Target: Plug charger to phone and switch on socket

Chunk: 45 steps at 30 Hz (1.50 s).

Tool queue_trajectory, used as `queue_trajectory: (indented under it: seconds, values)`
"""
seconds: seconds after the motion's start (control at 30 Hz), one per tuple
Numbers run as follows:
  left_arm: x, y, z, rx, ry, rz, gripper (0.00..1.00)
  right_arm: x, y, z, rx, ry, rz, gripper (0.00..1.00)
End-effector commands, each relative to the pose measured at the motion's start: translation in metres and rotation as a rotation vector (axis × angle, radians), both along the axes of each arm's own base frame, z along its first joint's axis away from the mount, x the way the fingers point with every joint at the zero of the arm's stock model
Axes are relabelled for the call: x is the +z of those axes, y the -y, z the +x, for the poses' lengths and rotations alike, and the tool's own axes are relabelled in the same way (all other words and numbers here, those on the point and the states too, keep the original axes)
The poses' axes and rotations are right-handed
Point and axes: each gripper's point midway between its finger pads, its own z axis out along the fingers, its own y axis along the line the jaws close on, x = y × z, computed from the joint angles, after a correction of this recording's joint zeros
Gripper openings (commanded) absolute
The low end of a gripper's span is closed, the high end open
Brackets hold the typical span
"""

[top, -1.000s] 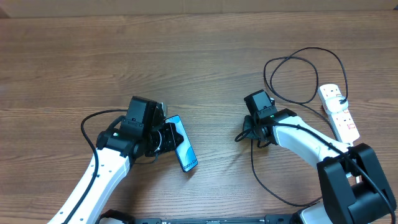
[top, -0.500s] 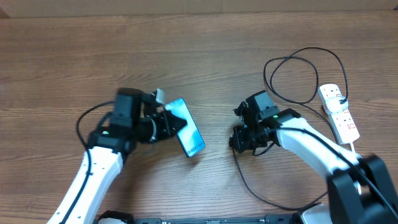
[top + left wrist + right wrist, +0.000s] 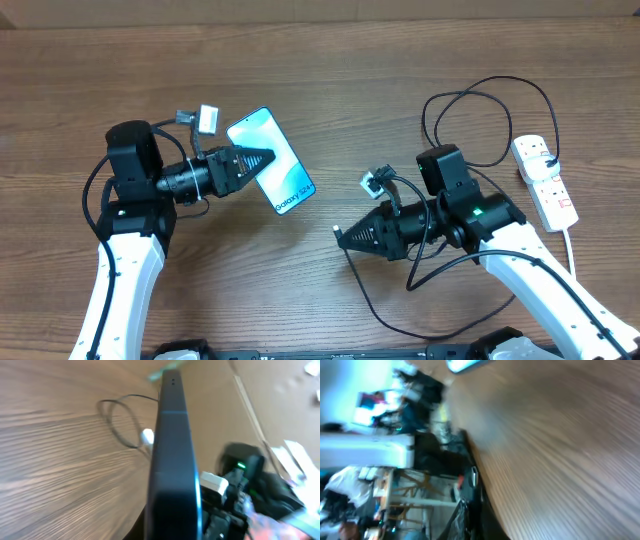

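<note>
The phone (image 3: pixel 272 162), with a light blue-white screen and "Galaxy S24+" text at its lower right end, is held off the table by my left gripper (image 3: pixel 254 161), which is shut on its left edge. In the left wrist view the phone (image 3: pixel 173 455) shows edge-on as a dark slab. My right gripper (image 3: pixel 346 238) points left toward the phone and is shut on the free end of the charger (image 3: pixel 375 305), a thin black cable trailing below the arm and looping (image 3: pixel 490 120) to the socket (image 3: pixel 545 180). The socket's red switch (image 3: pixel 566 203) faces up. The right wrist view is blurred; the phone (image 3: pixel 466 364) shows at its top.
The socket's thick white cord (image 3: pixel 573 228) runs off toward the front right edge. The right arm (image 3: pixel 240 477) appears beyond the phone in the left wrist view. The wooden table (image 3: pixel 330 80) fills the scene; room clutter lies past its edge in the right wrist view.
My left gripper lifted the phone and swung it up and left, screen facing up. My right gripper turned to point left at the phone, carrying the charger's end with it.
</note>
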Motion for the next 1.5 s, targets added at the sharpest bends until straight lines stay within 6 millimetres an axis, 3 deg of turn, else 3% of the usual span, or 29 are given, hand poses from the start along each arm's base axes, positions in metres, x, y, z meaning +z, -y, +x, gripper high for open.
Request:
queue_trajectory:
  seconds: [0.0,0.4,0.73,1.13,1.47]
  values:
    - [0.016,0.010,-0.015,-0.107,0.014,-0.065,0.05,0.007,-0.005,-0.016,0.101,-0.020,0.134,0.04]
    - [0.025,0.012,-0.021,-0.161,0.064,-0.086,0.05,0.012,-0.014,0.004,0.081,0.028,0.169,0.04]
    - [0.034,0.014,-0.028,-0.217,0.108,-0.109,0.04,0.001,-0.030,0.001,0.136,0.028,0.176,0.04]
    - [0.034,0.025,-0.034,-0.256,0.104,-0.112,0.05,0.014,-0.037,0.013,0.124,0.100,0.220,0.04]
    - [0.032,0.024,-0.030,-0.230,0.099,-0.099,0.04,0.016,-0.036,0.011,0.130,0.075,0.226,0.04]
